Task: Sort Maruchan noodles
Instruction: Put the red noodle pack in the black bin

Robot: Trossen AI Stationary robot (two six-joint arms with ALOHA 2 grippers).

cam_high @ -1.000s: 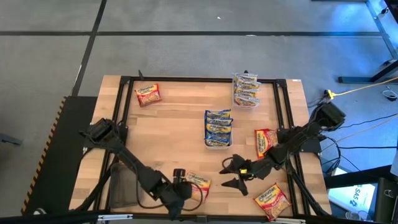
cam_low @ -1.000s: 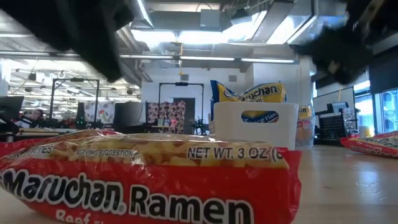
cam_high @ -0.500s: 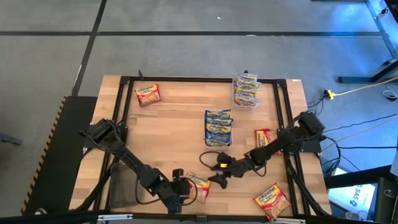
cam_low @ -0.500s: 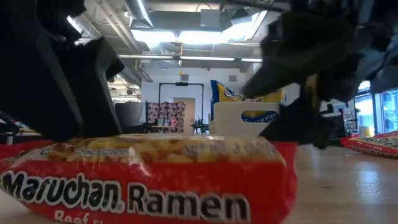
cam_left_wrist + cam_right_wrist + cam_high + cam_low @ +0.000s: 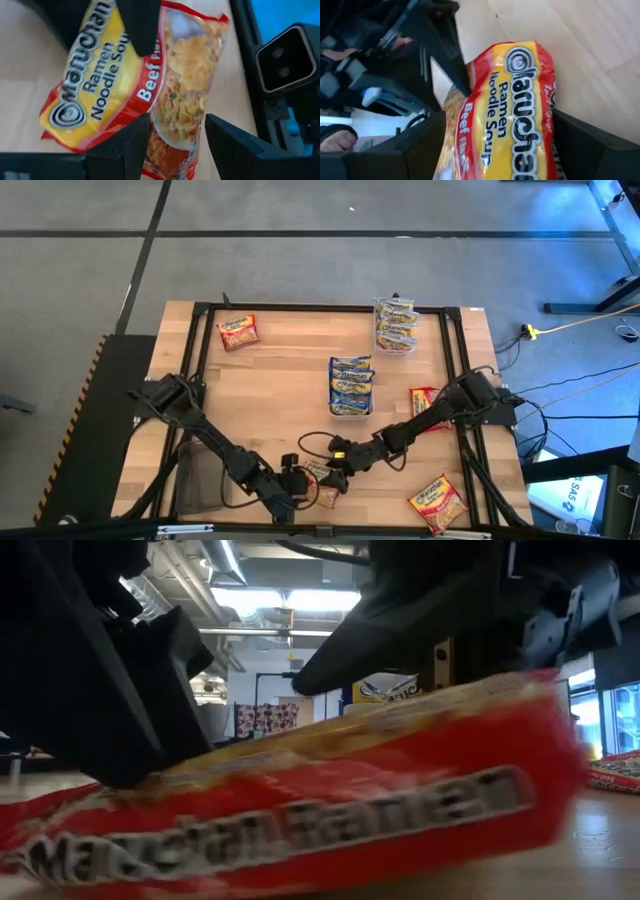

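You see both grippers meeting at one red-bordered packet (image 5: 322,481) near the front edge of the wooden surface (image 5: 290,370), a little left of its middle. This packet is flat, with a yellow field, a red border and the words "Ramen Noodle Soup" and "Beef", and a picture of cooked noodles on one part. In the low view it is tilted, one end lifted off the surface and the other end resting on it.

The left gripper (image 5: 300,485) has its jaws partly open, one finger on each side of the packet; you cannot tell if they pinch it. The right gripper (image 5: 338,472) comes from the other side, and its jaws stand spread around the packet's end.

The other packets are sorted or loose: blue-bordered ones stand in a white tray (image 5: 350,413) at the middle, more stand in a clear tub (image 5: 396,325) at the far side, and loose red ones (image 5: 238,332) lie at the far left, the right side and the front right corner.
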